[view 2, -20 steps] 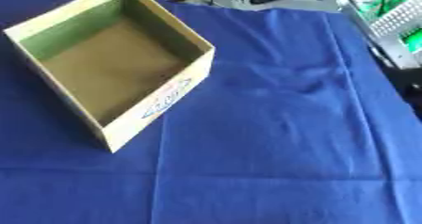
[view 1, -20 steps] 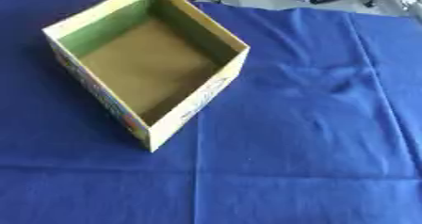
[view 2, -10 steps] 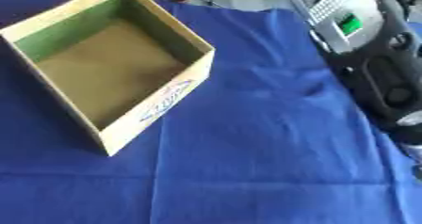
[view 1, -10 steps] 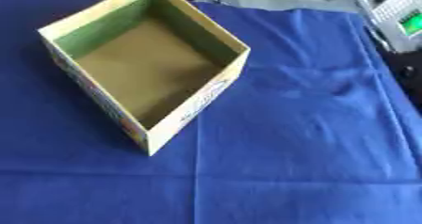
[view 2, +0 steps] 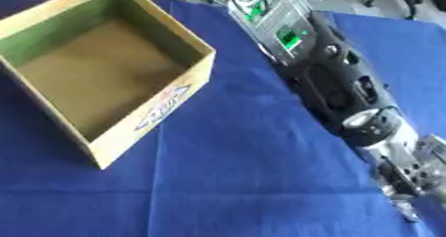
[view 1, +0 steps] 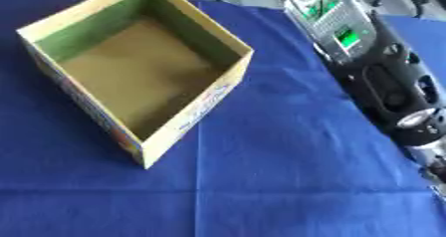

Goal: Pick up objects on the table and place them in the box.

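Your right arm (view 2: 348, 96) is reaching across the blue cloth (view 1: 261, 181); its hand (view 2: 409, 178) is barely showing, grip unreadable. The box (view 1: 131, 76) is sitting empty at left; no objects are showing.

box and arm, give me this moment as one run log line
box: open, empty, on blue cloth | right arm: reaching in over cloth right of box | right hand: at top edge, fingers unclear | left hand: out of view
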Available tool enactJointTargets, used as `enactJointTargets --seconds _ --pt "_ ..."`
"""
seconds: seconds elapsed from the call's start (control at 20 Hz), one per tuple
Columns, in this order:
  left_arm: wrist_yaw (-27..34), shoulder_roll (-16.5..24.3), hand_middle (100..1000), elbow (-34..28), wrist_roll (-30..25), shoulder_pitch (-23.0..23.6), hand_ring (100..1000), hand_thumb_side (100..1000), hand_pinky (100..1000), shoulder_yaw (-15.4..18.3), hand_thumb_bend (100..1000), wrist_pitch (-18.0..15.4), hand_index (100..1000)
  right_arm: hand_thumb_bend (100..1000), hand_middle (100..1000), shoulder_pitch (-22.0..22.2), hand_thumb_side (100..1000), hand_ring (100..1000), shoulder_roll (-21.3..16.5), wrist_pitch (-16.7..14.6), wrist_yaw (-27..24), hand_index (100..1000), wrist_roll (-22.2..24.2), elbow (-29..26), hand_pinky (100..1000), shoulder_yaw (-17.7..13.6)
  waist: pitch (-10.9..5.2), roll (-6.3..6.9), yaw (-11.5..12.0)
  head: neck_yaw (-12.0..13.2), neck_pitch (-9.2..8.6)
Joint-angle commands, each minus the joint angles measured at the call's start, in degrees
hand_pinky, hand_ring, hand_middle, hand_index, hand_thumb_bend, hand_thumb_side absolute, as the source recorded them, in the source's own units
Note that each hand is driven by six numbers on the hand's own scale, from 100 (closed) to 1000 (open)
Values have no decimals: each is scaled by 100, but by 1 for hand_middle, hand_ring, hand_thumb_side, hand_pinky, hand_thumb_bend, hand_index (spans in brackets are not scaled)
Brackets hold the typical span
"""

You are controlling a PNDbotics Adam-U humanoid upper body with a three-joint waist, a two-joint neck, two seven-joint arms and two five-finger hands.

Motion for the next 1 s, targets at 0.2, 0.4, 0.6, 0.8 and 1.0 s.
enactJointTargets --seconds 0.2,0.4,0.6,0.8,1.0 --pt "26 -32 552 -76 -48 -86 439 928 297 -26 100 -17 651 100 323 -128 402 551 23 -125 251 432 125 156 469 75 -48 22 73 -138 -110" --pt "36 -71 552 -76 -66 -119 438 928 297 -35 100 -21 650 100 322 -116 402 554 141 -163 346 433 227 278 470 165 15 9 155 -183 -138" --pt "47 -107 552 -76 -78 -144 438 928 297 -37 100 -27 650 100 322 -84 404 556 309 -243 614 435 406 434 476 303 62 -6 226 -224 -165" --pt "51 -124 552 -76 -73 -161 438 930 298 -31 100 -28 649 100 325 -71 405 559 470 -331 813 438 614 533 480 414 87 -28 246 -241 -149" --pt "56 -129 553 -76 -54 -181 439 928 299 -27 100 -31 648 100 337 -67 398 584 560 -413 958 458 791 513 502 495 97 -42 246 -253 -130"
